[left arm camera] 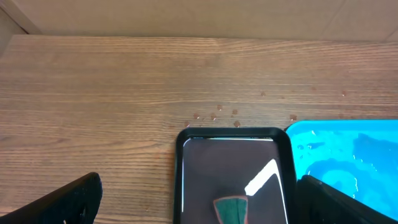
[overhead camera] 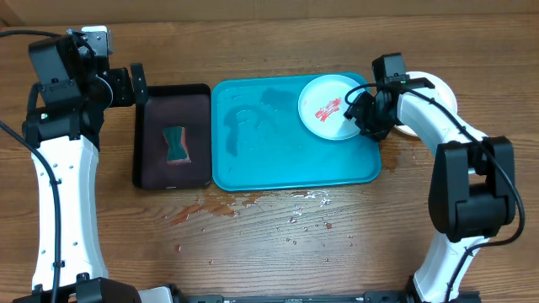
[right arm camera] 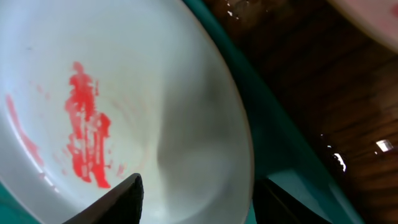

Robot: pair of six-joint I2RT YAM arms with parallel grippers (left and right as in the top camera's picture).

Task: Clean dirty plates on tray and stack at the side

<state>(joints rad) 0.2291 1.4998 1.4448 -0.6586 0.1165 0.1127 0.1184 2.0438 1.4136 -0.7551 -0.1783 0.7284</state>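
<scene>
A pale, nearly white plate (overhead camera: 324,97) with a red smear lies in the back right corner of the turquoise tray (overhead camera: 269,160). In the right wrist view the plate (right arm camera: 124,74) fills the left and middle of the frame. My right gripper (overhead camera: 360,109) is open at its right edge, one finger over the plate's inside and one outside the rim (right arm camera: 199,202). Another pale plate (overhead camera: 438,87) sits on the table right of the tray, mostly hidden by my right arm. My left gripper (overhead camera: 139,84) is open and empty (left arm camera: 202,208) above the far end of a black tray.
The black tray (overhead camera: 194,97) (left arm camera: 199,155) left of the turquoise tray holds a green sponge (overhead camera: 176,145) (left arm camera: 231,210). Water wets the turquoise tray, and puddles and drops (overhead camera: 219,209) lie on the wood in front of it.
</scene>
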